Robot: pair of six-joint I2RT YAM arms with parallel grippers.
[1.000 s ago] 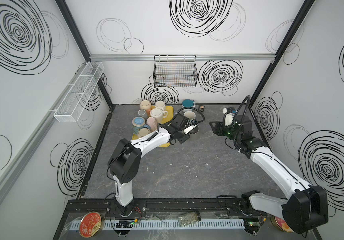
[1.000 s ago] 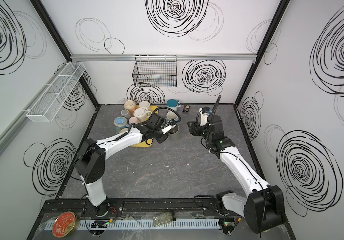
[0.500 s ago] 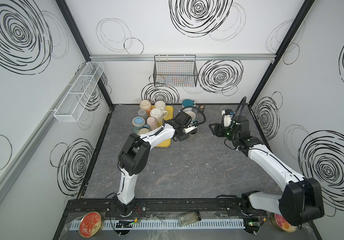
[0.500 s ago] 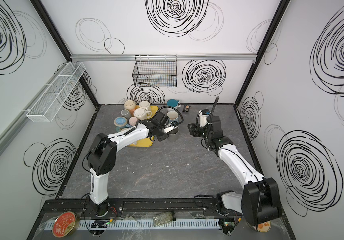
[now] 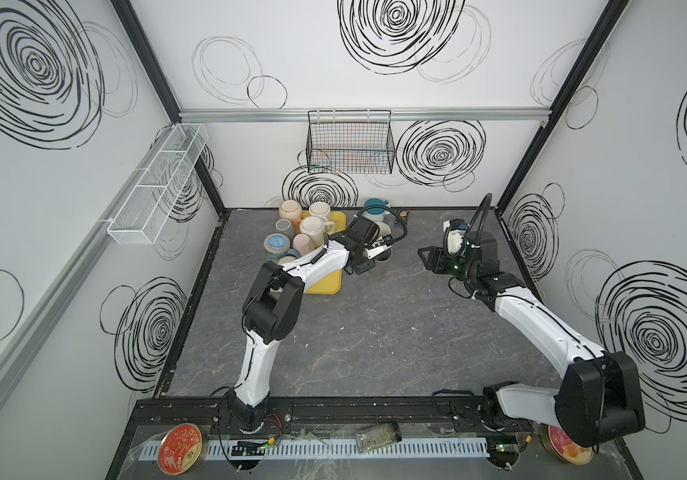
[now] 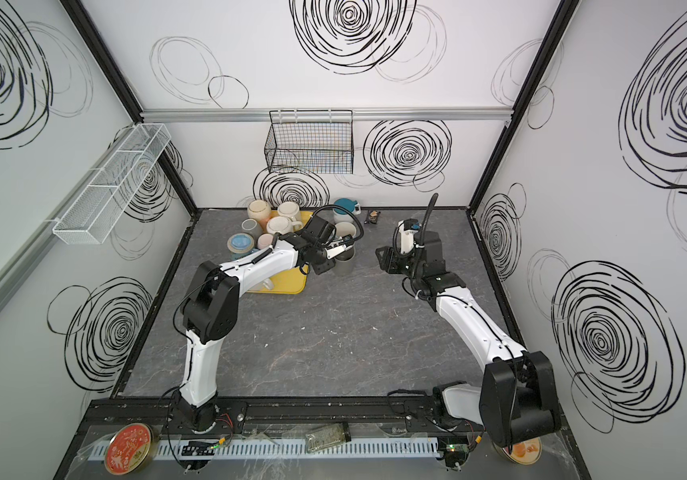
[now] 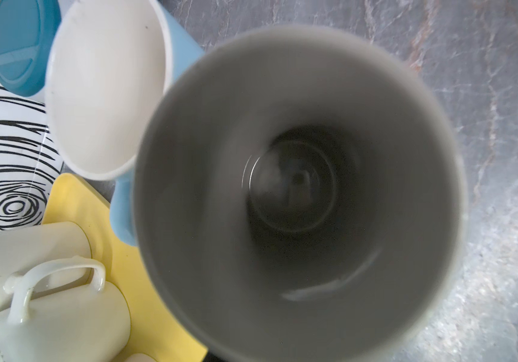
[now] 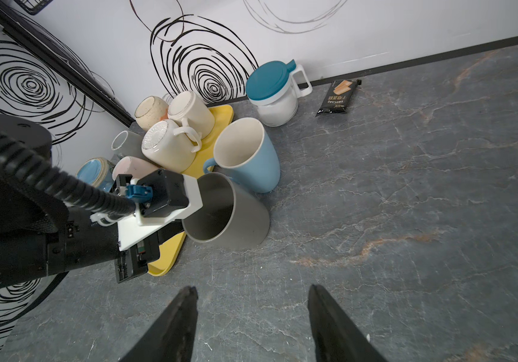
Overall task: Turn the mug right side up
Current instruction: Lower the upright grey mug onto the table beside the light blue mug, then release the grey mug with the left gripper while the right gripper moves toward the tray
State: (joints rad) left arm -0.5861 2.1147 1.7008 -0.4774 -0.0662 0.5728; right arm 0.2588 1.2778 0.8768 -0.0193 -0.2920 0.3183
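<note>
Your left gripper [image 5: 376,254] is reaching in over the far middle of the table [image 8: 408,219] and is clamping down on the grey mug [image 8: 239,219] at its handle. The fingers themselves are hiding behind the wrist camera mount in the right wrist view, so you are not getting a clear look at the contact.

The grey mug is standing mouth up with its base on the table, just off the right side of the yellow tray [image 8: 163,263]. It is sitting close beside the light blue mug [image 8: 251,166], which is also standing mouth up. The left wrist view is looking straight down into the grey mug's hollow, with the bottom showing dark and blurred.

Your right gripper [image 8: 251,291] is hovering above bare table, well apart from the grey mug and pointing toward it. Its jaws are standing partly apart with nothing between them.

Cream mugs [image 8: 173,141] are lying bottom up on the tray by the back wall. A teal-lidded jar [image 8: 273,84] and a dark snack packet [image 8: 337,98] are sitting along that wall.
</note>
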